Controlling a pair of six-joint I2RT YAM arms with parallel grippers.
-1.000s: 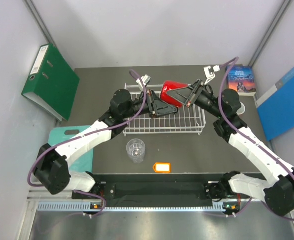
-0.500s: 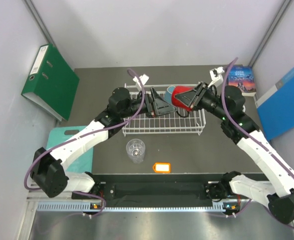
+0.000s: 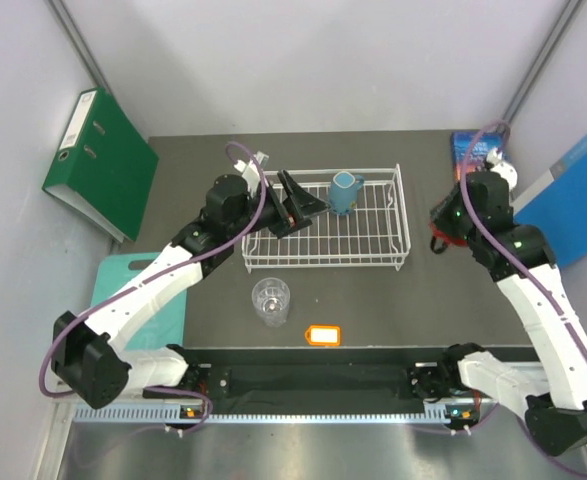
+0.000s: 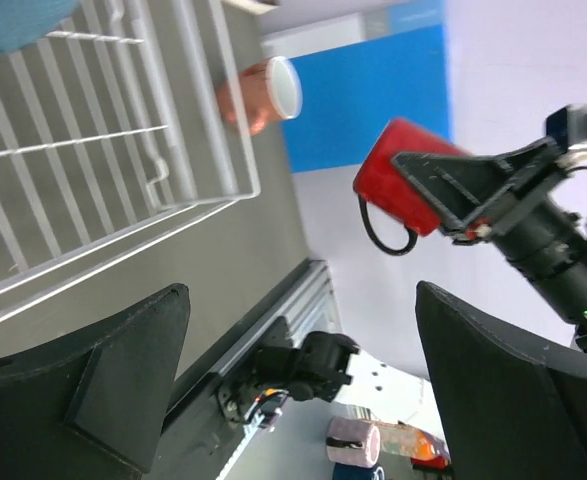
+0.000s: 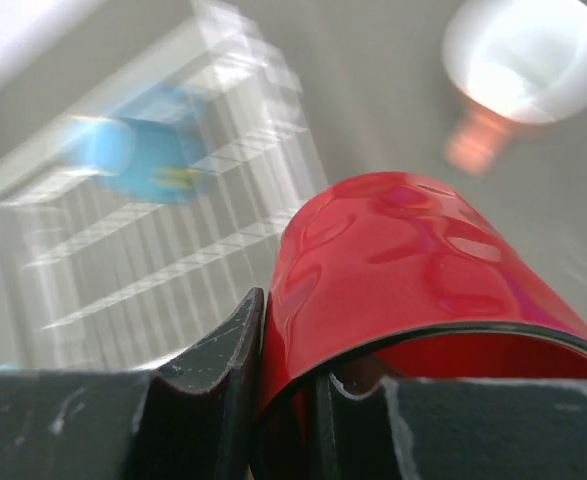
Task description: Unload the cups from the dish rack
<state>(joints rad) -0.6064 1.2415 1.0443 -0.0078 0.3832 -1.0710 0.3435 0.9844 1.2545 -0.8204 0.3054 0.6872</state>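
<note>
The dark table (image 3: 193, 170) carries the white dish rack (image 3: 325, 264), and the light blue mug (image 3: 346, 192) stands in it near the far side. The left claw (image 3: 305, 200) hangs over the left part of the rack, its fingers wide apart with nothing between them. The right claw (image 5: 288, 400) is off to the right of the rack, above the table. It is clamped on the wall of the red mug (image 5: 403, 260), with one finger inside and one outside. The salmon-pink mug (image 4: 263, 93) sits on the table to the right of the rack. The clear tumbler (image 3: 271, 301) stands on the table near the front of the rack.
</note>
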